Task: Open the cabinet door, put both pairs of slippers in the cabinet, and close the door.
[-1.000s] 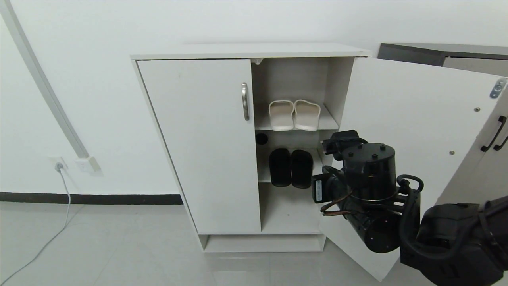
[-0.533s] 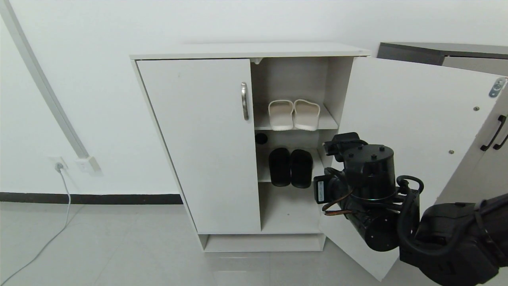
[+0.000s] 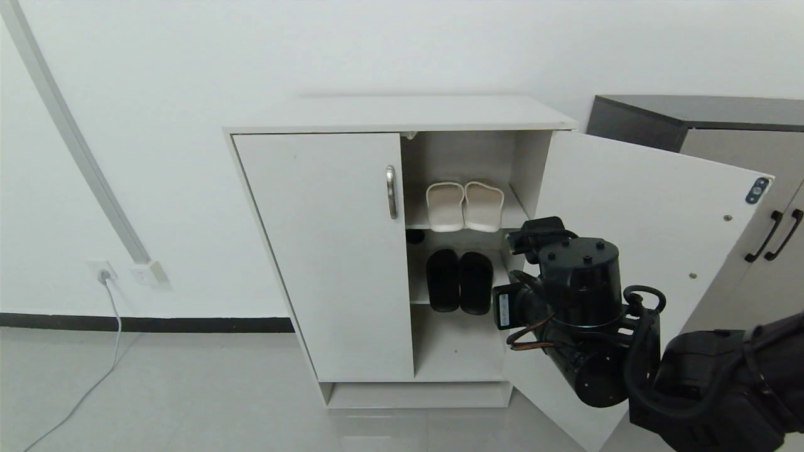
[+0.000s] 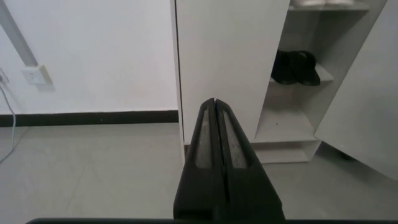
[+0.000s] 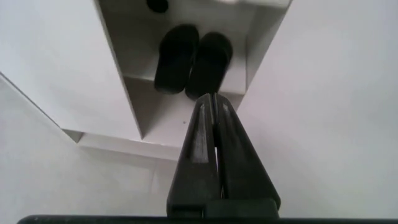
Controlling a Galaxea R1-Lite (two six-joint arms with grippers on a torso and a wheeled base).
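The white cabinet stands against the wall with its left door closed and its right door swung wide open. A white pair of slippers lies on the upper shelf. A black pair lies on the shelf below, also in the left wrist view and the right wrist view. My right arm is held in front of the open door's inner face. The right gripper is shut on nothing, pointing toward the lower shelves. My left gripper is shut and empty, low over the floor before the cabinet.
A grey cabinet with black handles stands right behind the open door. A wall socket with a hanging cable and a slanted conduit are on the left. Bare tiled floor lies in front.
The head camera has shifted, so the cabinet sits lower and a little smaller in the picture. The slippers, both doors and the right arm keep their places relative to one another.
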